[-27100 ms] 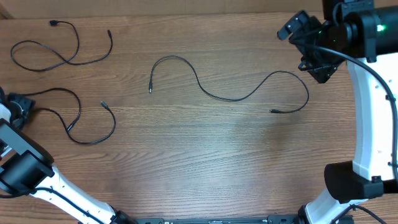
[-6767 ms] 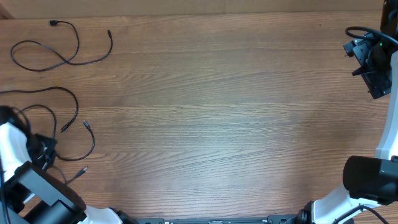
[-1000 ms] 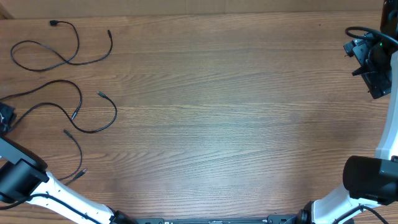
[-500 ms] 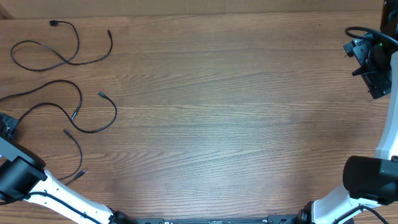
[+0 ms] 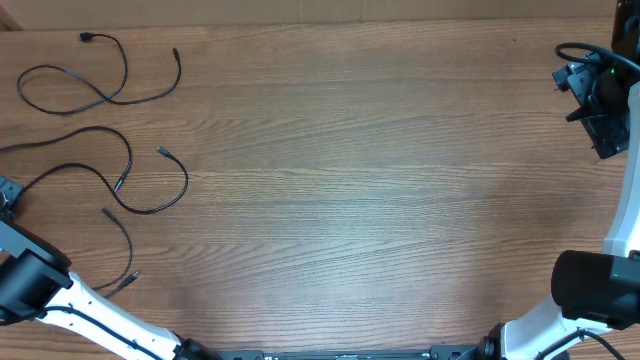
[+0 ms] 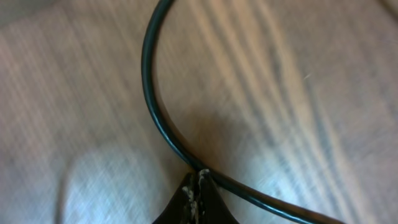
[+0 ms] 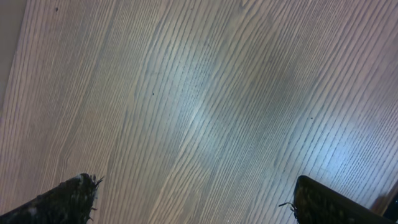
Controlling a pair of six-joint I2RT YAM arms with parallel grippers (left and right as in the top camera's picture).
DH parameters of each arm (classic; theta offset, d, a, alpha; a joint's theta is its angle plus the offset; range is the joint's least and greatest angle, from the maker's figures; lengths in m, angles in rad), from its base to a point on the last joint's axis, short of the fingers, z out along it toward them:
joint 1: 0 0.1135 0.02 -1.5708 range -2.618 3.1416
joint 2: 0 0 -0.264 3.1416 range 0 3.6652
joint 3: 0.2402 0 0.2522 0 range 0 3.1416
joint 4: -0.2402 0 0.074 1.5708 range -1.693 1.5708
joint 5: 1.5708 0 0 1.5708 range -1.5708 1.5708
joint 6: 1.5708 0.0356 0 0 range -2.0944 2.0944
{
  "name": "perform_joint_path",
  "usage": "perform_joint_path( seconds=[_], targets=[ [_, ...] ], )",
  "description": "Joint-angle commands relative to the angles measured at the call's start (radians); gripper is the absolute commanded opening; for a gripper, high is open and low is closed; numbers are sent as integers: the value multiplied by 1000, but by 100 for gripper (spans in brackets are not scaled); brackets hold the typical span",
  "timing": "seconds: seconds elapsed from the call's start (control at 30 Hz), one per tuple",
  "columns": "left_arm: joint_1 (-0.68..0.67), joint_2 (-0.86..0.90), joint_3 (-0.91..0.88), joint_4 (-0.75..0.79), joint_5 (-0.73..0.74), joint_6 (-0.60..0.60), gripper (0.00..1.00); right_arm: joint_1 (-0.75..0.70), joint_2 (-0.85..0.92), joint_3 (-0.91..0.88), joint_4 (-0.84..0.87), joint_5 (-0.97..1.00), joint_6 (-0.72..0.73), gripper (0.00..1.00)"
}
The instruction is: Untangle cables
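Observation:
Several thin black cables lie at the table's left. One loops at the back left (image 5: 125, 65). A second (image 5: 128, 150) arcs in from the left edge. A third (image 5: 150, 211) snakes from my left gripper (image 5: 8, 190) out to a small plug. A short one (image 5: 124, 240) lies nearer the front. In the left wrist view the fingertips (image 6: 198, 179) are pressed together right on the third cable (image 6: 145, 68), which kinks there. My right gripper (image 5: 600, 110) hangs open at the far right over bare wood, fingers wide apart (image 7: 193, 199), nothing between them.
The wooden table (image 5: 380, 190) stretches between the two arms. The left arm's white link (image 5: 70, 295) crosses the front left corner. The right arm's base (image 5: 590, 290) stands at the front right.
My left gripper has closed onto the cable at the left edge and shifted slightly there. The cable's near end moved a little with it. The right arm has moved lower and toward the far right edge.

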Motion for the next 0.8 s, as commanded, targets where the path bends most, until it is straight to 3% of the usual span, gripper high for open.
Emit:
perform_joint_path(
  seconds=[0.0,0.27,0.53,0.77],
  targets=[
    [-20,105,-35,8,100,37,4,2,-7,-4,5,17,-3,100],
    [-90,104,83,-33,103,62,4,2,-7,-4,5,17,-3,100],
    [-113,102,280,-259,66,-64,4,2,-7,-4,5,17,-3,100],
    [-106,82,485,-494,66,-83,4,2,-7,-4,5,17,-3,100]
  ],
)
